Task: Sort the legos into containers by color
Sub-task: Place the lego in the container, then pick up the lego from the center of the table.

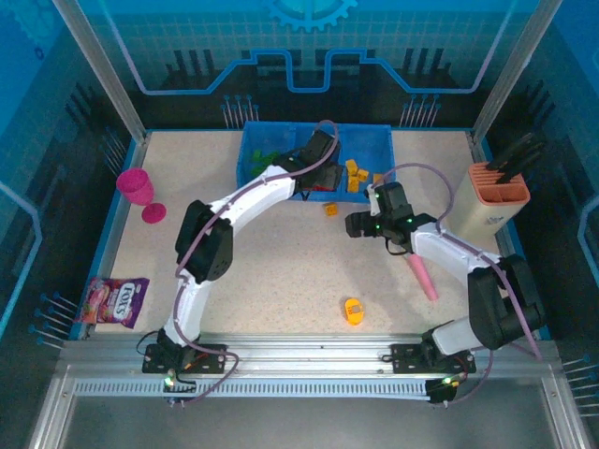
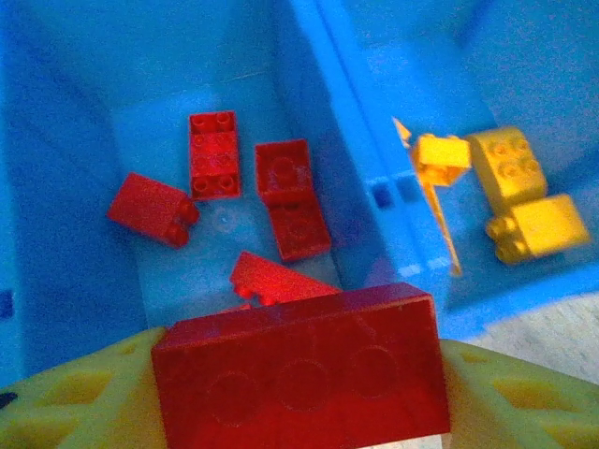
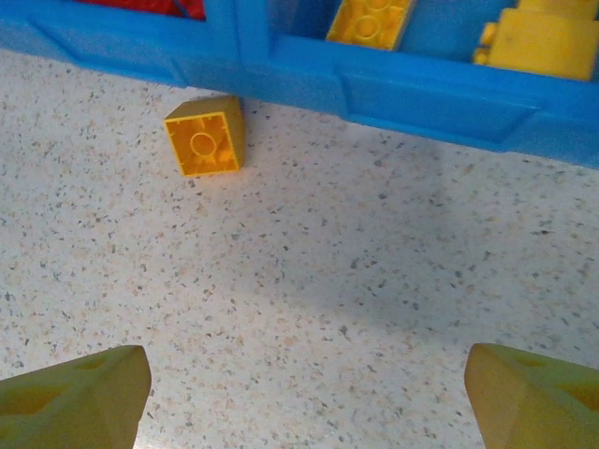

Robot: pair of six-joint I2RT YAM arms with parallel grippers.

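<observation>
over tray point(image 2: 314, 122), red lego point(image 2: 299, 379) (seemingly gripped)

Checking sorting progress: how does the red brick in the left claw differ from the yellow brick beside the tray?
The red brick is long, the yellow brick short and squarish. The red brick is gripped in the left claw over the tray; the yellow brick lies free on the table. Both are plastic.

Pink candy bag point(image 1: 114, 301) at left, brand lettering FOX'S across its front
</observation>
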